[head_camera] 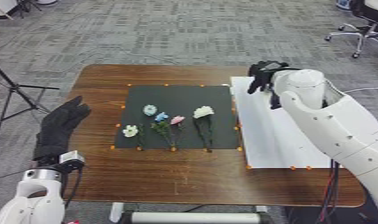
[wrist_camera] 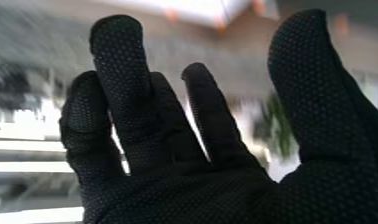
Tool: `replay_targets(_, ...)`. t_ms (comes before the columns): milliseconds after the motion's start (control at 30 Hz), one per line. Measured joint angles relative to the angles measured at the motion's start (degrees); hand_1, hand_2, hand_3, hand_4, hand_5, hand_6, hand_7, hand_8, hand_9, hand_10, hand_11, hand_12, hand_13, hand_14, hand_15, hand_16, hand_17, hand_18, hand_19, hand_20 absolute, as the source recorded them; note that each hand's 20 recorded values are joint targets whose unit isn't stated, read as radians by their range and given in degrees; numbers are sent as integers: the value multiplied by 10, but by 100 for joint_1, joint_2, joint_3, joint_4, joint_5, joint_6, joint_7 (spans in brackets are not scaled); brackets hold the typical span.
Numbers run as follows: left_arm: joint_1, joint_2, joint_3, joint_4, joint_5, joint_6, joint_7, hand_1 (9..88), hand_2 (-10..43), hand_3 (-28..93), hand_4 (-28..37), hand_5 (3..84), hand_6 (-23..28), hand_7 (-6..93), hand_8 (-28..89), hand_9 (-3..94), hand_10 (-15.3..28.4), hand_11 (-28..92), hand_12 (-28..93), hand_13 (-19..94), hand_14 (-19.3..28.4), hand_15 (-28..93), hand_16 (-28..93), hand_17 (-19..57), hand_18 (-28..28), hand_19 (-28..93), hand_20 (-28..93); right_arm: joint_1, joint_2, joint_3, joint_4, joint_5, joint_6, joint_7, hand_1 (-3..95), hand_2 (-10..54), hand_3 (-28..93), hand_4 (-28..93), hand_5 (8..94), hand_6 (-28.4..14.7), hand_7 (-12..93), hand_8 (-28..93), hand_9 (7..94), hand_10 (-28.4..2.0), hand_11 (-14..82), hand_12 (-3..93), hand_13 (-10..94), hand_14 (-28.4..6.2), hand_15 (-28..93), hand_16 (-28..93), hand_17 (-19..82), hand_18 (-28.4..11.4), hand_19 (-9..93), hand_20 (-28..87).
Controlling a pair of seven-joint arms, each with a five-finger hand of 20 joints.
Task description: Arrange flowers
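In the head view, my right hand [head_camera: 264,76] is over the far part of the white sheet, right of the flowers. The right wrist view shows that hand [wrist_camera: 181,185] open, its fingers extended and the thumb apart. My left hand [head_camera: 61,122] is raised open above the table's left edge. On the black mat [head_camera: 181,94] rest a white flower [head_camera: 130,131], a pale blue one [head_camera: 150,110], a blue one [head_camera: 161,116], a pink one [head_camera: 177,120] and a larger white bloom [head_camera: 203,112], stems pointing to the near edge. Something green [wrist_camera: 279,122] is blurred behind my right hand.
The white sheet [head_camera: 279,145] covers the right part of the brown table [head_camera: 194,182], partly under my right arm. Orange markers line the mat and sheet. A black tripod [head_camera: 15,86] stands left of the table, and an office chair [head_camera: 374,22] is beyond at the right.
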Motion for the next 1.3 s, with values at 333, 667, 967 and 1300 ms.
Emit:
replay_targets(333, 1, -7, -1, 0, 0, 0, 7, 220, -46, 728, -281, 443, 7, 117, -72, 446, 129, 172, 125, 354, 173, 186, 33, 18, 138, 92, 173, -363, -56, 150, 280, -170, 468, 290, 412, -95, 653, -200, 460, -22, 116, -67, 479, -154, 60, 152, 659, -131, 556, 280, 307, -236, 739, 576)
replay_targets(667, 1, -21, 5, -1, -1, 0, 16, 219, -46, 728, -282, 443, 6, 118, -72, 446, 128, 171, 126, 354, 174, 186, 32, 18, 138, 93, 173, -551, -193, 333, 597, -393, 1087, 614, 454, -95, 638, -183, 522, -2, 142, -82, 599, -139, 108, 159, 691, -119, 574, 292, 330, -234, 761, 574)
replay_targets(967, -2, -29, 8, -1, -1, 0, 19, 219, -46, 729, -282, 443, 7, 117, -72, 446, 129, 172, 126, 354, 174, 187, 32, 18, 138, 93, 173, -766, -205, 333, 787, -495, 1848, 554, 594, -88, 538, -184, 731, 16, 213, 67, 829, -108, 144, 300, 752, -91, 632, 354, 381, -231, 809, 601)
replay_targets(1300, -3, -25, 5, -1, -1, -11, 6, 219, -46, 729, -281, 444, 7, 117, -72, 446, 129, 171, 125, 354, 173, 186, 32, 18, 138, 93, 173, -803, 300, -438, 391, 41, 3095, 558, 600, -93, 555, -180, 777, 15, 212, 75, 875, -98, 144, 331, 781, -73, 659, 376, 412, -232, 850, 605)
